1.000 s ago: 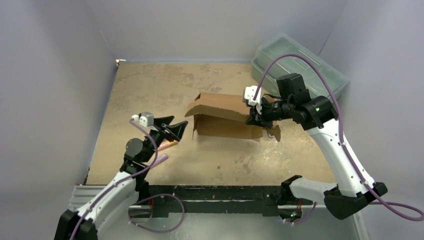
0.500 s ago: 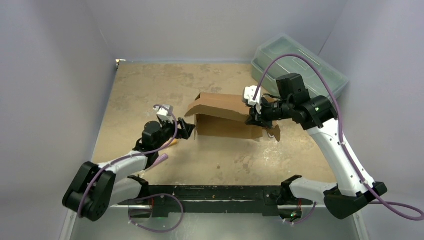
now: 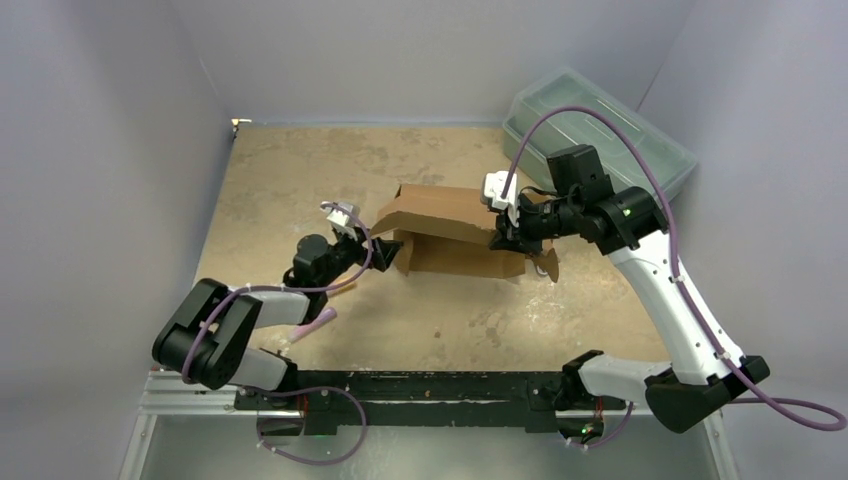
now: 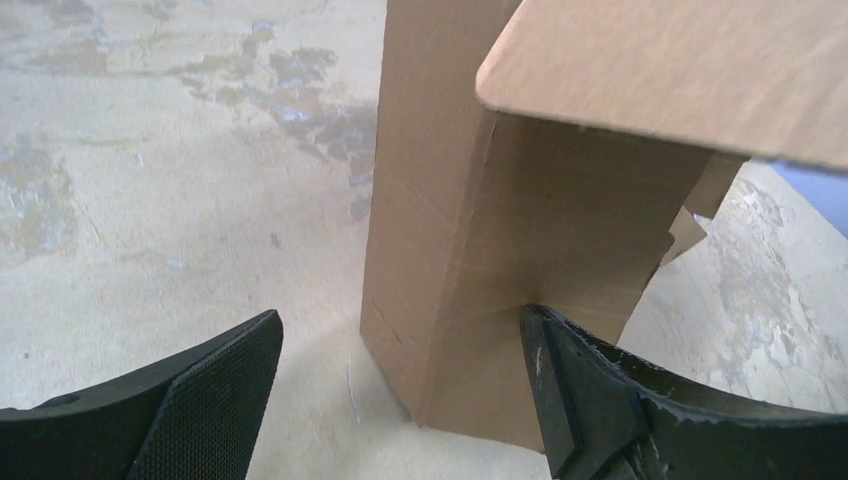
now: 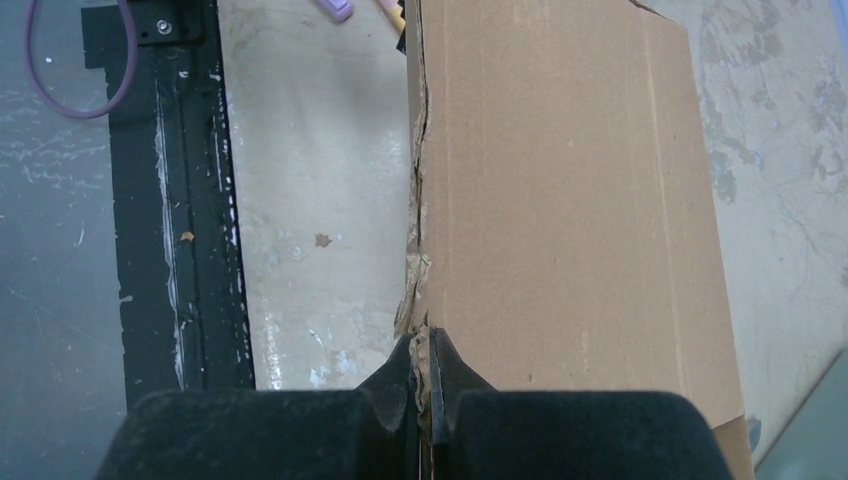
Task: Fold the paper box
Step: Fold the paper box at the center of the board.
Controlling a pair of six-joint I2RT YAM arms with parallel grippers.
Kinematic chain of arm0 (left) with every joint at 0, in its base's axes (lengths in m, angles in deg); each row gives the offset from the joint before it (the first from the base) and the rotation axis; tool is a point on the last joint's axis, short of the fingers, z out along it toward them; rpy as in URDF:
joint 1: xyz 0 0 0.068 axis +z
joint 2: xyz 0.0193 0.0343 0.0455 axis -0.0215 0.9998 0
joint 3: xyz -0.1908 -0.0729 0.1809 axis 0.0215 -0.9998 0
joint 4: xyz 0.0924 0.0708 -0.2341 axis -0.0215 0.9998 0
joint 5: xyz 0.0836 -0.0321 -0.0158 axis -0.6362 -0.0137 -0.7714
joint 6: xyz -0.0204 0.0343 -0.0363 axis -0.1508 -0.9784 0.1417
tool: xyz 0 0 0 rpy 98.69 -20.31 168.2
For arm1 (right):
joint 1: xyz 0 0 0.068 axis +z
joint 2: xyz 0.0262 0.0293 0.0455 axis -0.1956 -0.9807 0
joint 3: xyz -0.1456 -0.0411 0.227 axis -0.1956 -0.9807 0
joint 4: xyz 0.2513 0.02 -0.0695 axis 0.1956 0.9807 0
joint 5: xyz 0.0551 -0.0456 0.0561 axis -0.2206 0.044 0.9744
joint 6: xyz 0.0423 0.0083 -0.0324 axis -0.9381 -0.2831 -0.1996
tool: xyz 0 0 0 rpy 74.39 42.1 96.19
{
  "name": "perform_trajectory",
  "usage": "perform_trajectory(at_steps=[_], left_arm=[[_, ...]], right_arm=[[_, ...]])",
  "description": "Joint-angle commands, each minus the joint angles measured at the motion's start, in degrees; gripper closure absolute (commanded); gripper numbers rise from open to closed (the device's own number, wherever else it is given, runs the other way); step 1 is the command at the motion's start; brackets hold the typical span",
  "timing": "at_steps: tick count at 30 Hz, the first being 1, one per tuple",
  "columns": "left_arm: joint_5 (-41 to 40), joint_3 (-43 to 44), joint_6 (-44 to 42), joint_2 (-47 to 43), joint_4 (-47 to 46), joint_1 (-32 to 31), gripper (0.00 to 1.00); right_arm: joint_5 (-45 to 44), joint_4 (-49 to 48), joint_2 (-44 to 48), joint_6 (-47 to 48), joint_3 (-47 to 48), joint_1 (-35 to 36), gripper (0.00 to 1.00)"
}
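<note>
The paper box (image 3: 450,235) sits near the middle of the table (image 3: 300,170), with its long side running left to right. The right gripper (image 5: 421,350) is pinched tight on a thin cardboard edge at the box's right end. The left gripper (image 3: 383,250) is at the box's left end. Its jaws are wide open and hold nothing, and the box's upright corner stands between its two fingers. A loose flap hangs over that corner. Bare table lies to the left. The clear plastic bin (image 3: 600,130) fills the far right corner.
</note>
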Motion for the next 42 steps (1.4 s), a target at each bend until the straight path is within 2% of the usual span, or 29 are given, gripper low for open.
perform_trajectory(at_steps=[1,4,12,16,23,32,36,42], left_arm=[[-2.92,2.52,-2.4,1.52,-7.72,-1.82,0.13],[-7.77,3.08,-2.87,2.86,-7.83,-3.68,0.14],[-14.78,2.74,-0.06,9.82,-15.68,-6.11,0.34],[-19.25,3.42,0.05,12.17,-17.03,-7.82,0.36],[-21.79,3.56,0.06,12.56,-18.79,-8.84,0.42],[-22.56,2.55,-2.19,13.74,-24.1,-9.65,0.29],[-22.58,1.25,-2.97,15.11,-28.85,-9.74,0.14],[-23.55,1.67,-3.49,18.32,-31.72,-9.74,0.13]], right_arm=[[2.24,1.43,-0.1,-0.41,0.34,0.47,1.0],[2.69,1.39,-0.37,-0.58,0.81,0.46,1.0],[2.79,0.99,-0.86,-1.13,0.91,0.42,1.0],[3.1,1.04,-1.15,-1.2,1.07,0.48,1.0],[2.7,0.38,-1.52,-2.02,1.36,0.47,1.0],[3.75,-0.6,-3.05,-5.17,4.27,0.43,1.0],[4.39,-0.44,-3.36,-5.33,4.62,0.43,1.0],[5.66,-0.46,-3.87,-5.97,5.22,0.42,1.0]])
